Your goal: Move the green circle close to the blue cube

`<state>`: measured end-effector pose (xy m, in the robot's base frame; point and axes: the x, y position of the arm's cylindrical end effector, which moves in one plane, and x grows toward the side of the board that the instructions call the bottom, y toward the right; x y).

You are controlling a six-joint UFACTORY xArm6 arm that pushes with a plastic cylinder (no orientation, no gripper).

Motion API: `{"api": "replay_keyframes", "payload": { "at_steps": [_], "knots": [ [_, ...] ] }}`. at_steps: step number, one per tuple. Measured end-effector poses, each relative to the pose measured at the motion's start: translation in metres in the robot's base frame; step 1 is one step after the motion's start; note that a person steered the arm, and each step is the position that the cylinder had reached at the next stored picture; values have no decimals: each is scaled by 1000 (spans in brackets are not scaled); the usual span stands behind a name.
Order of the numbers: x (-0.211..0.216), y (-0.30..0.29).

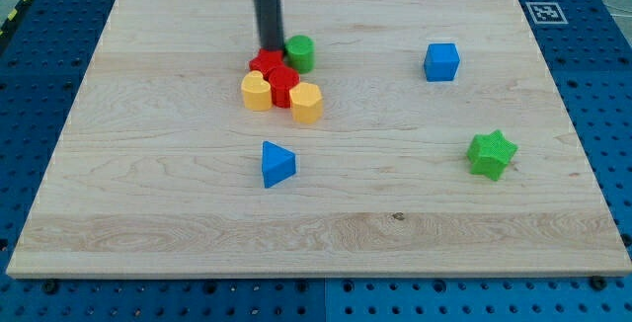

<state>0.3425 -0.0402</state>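
Nearest the view's bottom lies the bare front edge of the wooden bench (316,253), which carries no readable writing, set on a blue perforated base (30,302). Further up, the blue triangular block (276,163) sits left of centre, and the green star (492,153) rests well apart toward the view's right. Beyond them is a tight cluster: two yellow blocks (306,102) flank two red blocks (276,75), all touching one another. The green circle (300,53) stands at the cluster's upper right, touching the red pieces. The tool is a plain dark rod with nothing to open or grasp; my tip (269,49) comes down just beside the green circle on its left, at the cluster's top. The blue cube (441,62) sits well apart to the view's right of the circle. At the far right corner a black-and-white square marker (542,11) is printed; its pattern cannot be read.
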Motion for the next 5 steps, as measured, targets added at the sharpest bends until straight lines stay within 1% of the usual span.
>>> {"api": "replay_keyframes", "payload": {
  "at_steps": [1,2,5],
  "knots": [
    [11,47],
    [24,64],
    [27,129]
  ]
}}
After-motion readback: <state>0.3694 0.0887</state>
